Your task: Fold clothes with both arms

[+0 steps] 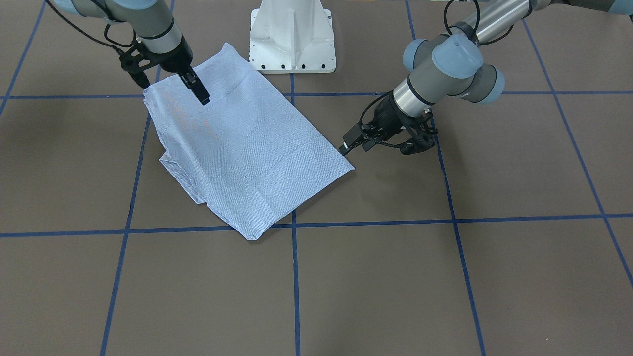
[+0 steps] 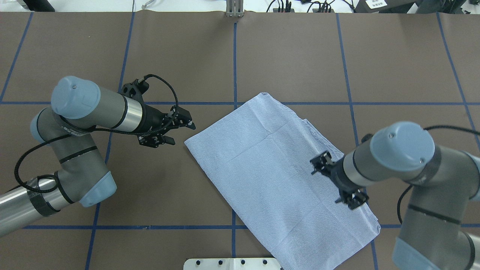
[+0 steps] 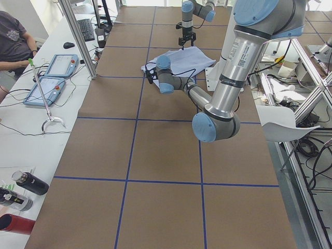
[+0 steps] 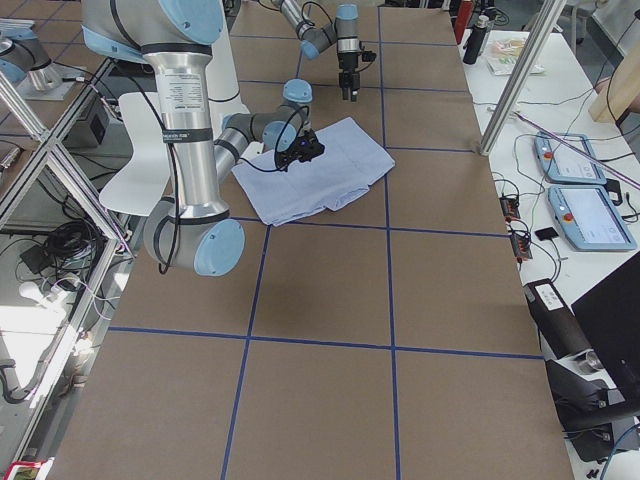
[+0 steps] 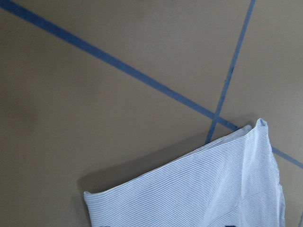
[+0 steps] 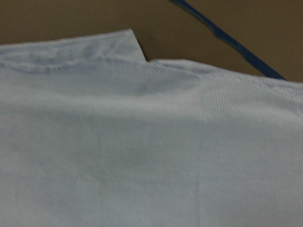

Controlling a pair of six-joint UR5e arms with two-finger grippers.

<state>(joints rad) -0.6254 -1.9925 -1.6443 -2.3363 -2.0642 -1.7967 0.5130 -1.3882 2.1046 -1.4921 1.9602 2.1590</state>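
Observation:
The clothes are one light blue striped shirt (image 1: 247,148) (image 2: 270,168), folded into a flat slanted rectangle on the brown table. Its collar, buttons and sleeves are hidden. My left gripper (image 1: 343,147) (image 2: 190,124) hovers low, just off the shirt's corner without touching it; its fingers look open and empty. That corner (image 5: 227,189) fills the bottom of the left wrist view. My right gripper (image 1: 202,96) (image 2: 318,163) hangs over the shirt's opposite end, pointing down, open, holding nothing. The right wrist view shows cloth (image 6: 142,151) close up, with table and blue tape along the top.
The white pedestal base (image 1: 292,39) stands at the robot's side of the table, beside the shirt. Blue tape lines (image 1: 295,277) grid the brown surface. A side bench with tablets (image 3: 49,88) and a seated person (image 3: 13,36) lies beyond the left end.

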